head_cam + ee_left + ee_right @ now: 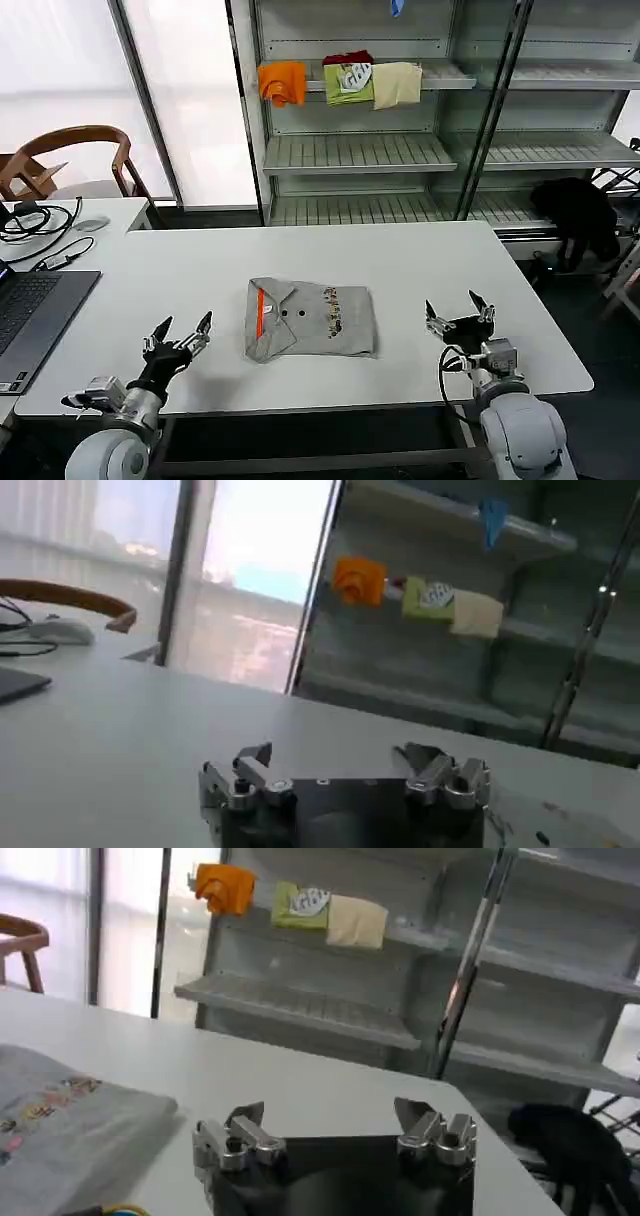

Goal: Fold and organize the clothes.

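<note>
Resting folded at the middle of the white table, the grey polo lies flat with its orange collar lining turned to the left, so the folding looks done and the organizing step seems next. The left gripper hovers near the table's front edge to the polo's left, fingers spread wide and empty; the right gripper hovers to its right, likewise wide and empty. The next move probably calls for both sliding under the polo's side edges. Count: one grey garment, two grippers, three folded cloths on the far shelf.
</note>
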{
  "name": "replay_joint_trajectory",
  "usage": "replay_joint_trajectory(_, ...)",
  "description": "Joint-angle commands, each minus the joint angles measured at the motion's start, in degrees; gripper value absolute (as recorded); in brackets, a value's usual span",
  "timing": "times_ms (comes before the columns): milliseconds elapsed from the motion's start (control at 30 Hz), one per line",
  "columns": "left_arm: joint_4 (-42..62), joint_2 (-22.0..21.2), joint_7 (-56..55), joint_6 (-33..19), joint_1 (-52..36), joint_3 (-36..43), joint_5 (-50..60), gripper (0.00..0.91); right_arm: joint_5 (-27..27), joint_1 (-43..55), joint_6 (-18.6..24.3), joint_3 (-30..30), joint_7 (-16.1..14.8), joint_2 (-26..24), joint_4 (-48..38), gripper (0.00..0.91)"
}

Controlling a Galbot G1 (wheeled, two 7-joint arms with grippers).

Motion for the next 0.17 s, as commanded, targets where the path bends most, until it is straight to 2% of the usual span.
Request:
replay_joint_trajectory(33,-1.6,0.3,-0.7,-3.4,1.6,0.8,2.9,0.907,1.2,0.8,-1.0,0.0,1.7,-0.1,-1.3,0.907)
replay_joint_trajectory(67,-1.9,0.3,-0.7,-3.7,1.7,0.9,3.2,0.907,3.1,0.8,-0.5,-0.2,3.3,0.1,-1.6,0.907)
replay_joint_trajectory(100,-2.1,0.4,-0.7,-4.1,1.9,1.1,3.8,0.907,4.3,0.7,-0.6,-0.1,3.4,0.1,-1.6,0.907)
replay_joint_trajectory(167,-2.6,0.5,-0.7,-4.7,2.3,1.6,5.2,0.907,4.9,0.3,-0.9,0.4,2.2,0.0,-1.4,0.907)
